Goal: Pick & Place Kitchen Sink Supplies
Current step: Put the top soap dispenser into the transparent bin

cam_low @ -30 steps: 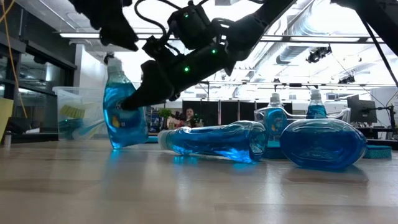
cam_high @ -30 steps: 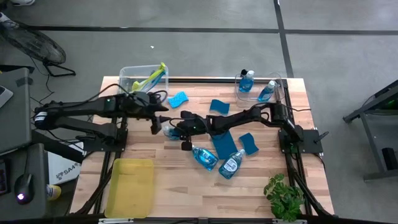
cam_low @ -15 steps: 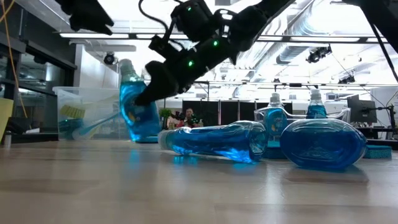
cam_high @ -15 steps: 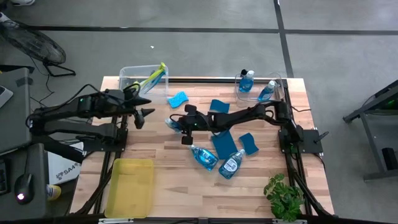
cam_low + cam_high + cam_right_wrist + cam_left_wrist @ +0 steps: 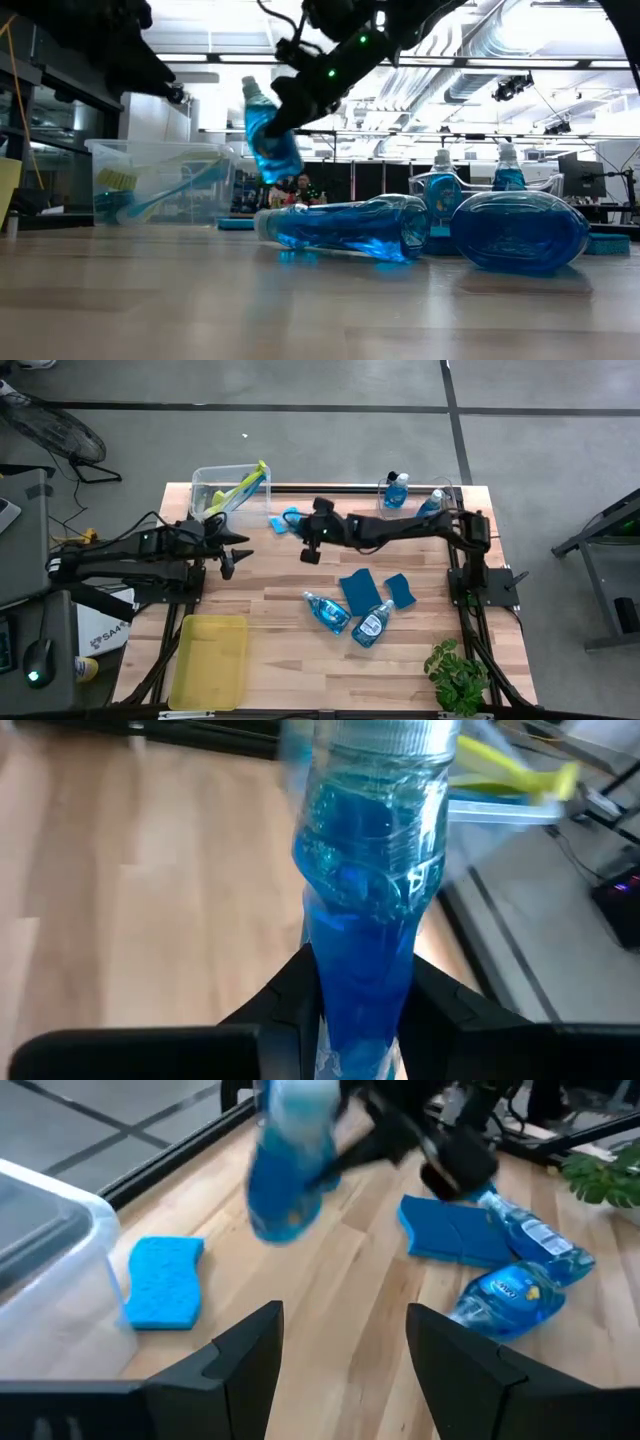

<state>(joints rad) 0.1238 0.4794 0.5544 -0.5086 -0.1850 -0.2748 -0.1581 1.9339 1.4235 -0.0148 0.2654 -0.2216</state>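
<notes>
A clear bottle of blue dish soap with a white cap hangs in the air over the table's far middle, with my right gripper shut on it. My left gripper stands open and empty near the table's left edge, its fingers wide apart. Two more soap bottles lie on their sides at the table's middle. Beside them, flat on the wood, are dark blue sponges. A light blue sponge lies flat under the lifted bottle. My right gripper pinches the bottle's middle between its two fingers. The fingers come from the table's right, slanting down, and lie across the bottle. The bottle is lifted clear of the table, tilted, with its cap uppermost.
A clear bin at the far left holds a yellow-green brush. Another clear bin at the far right holds two soap bottles. A yellow tray lies at the near left. A green plant stands at the near right corner.
My right gripper has risen and gone toward the table's far edge with the bottle, which stood on the table and now hangs clear, tilted. My left gripper has drawn back from the bottle toward the table's left edge.
</notes>
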